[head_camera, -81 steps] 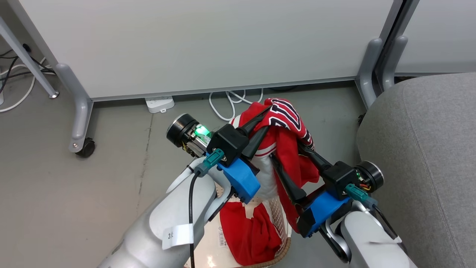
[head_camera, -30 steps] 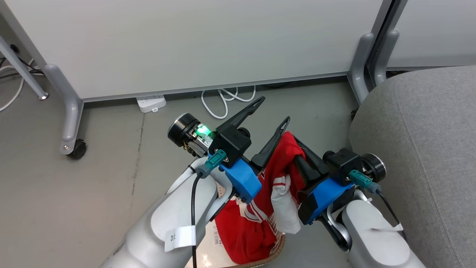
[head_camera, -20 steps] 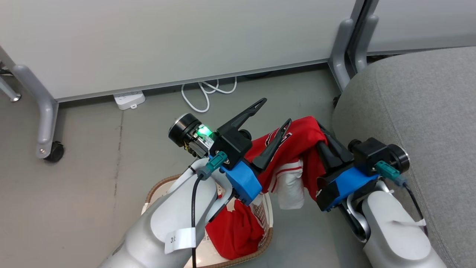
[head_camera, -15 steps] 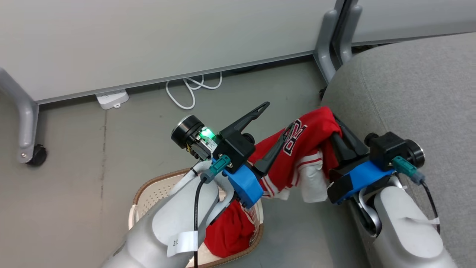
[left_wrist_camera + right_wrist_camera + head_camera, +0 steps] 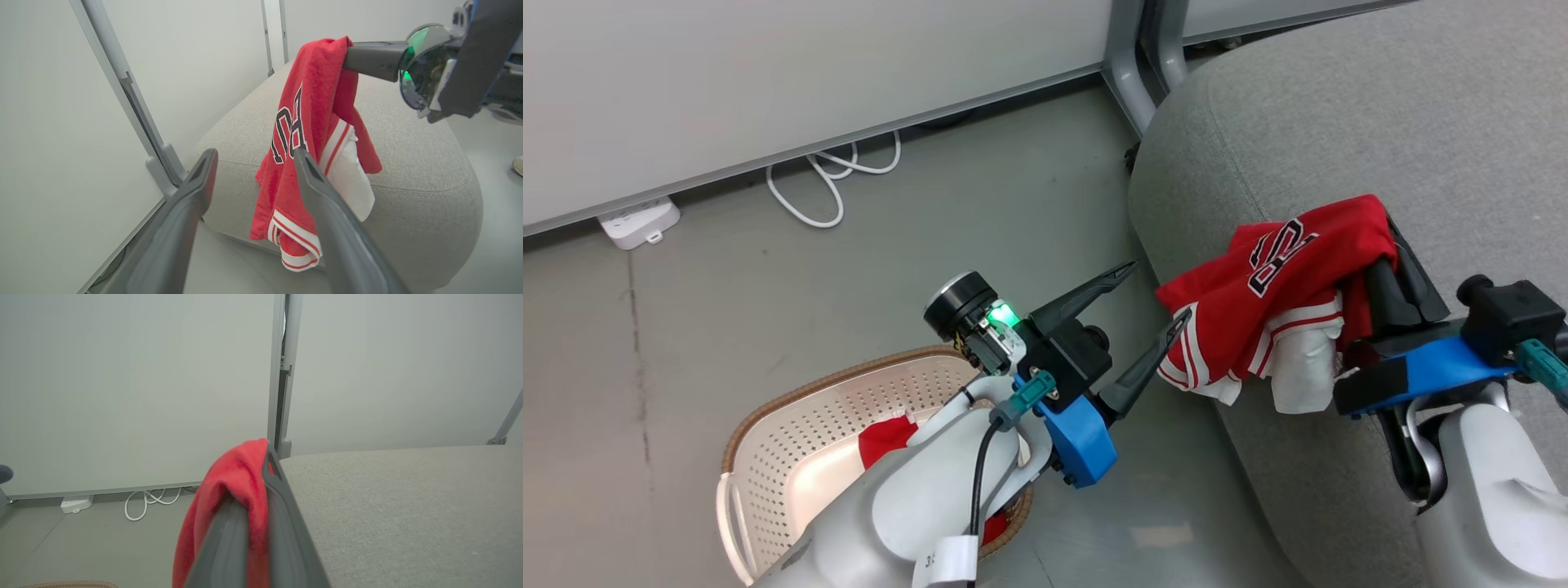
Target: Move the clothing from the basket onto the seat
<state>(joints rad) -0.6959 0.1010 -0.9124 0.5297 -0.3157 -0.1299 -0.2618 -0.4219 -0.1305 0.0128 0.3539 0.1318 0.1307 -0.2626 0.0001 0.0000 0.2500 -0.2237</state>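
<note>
Swung right since earlier: my right gripper (image 5: 1396, 253) has carried the jersey (image 5: 1274, 278) from the basket (image 5: 792, 425) to the seat (image 5: 1339, 122), head camera turning too. Right fingers are clamped on the jersey's top fold; it hangs over the seat's left edge, and I can't tell if it touches. My left gripper (image 5: 1160, 290) is spread wide and empty, just left of the seat. The plain red garment (image 5: 886, 433) sits in the basket, left of the seat. Step: placing the first garment. Next, I judge: move further over the seat, lower, release.
</note>
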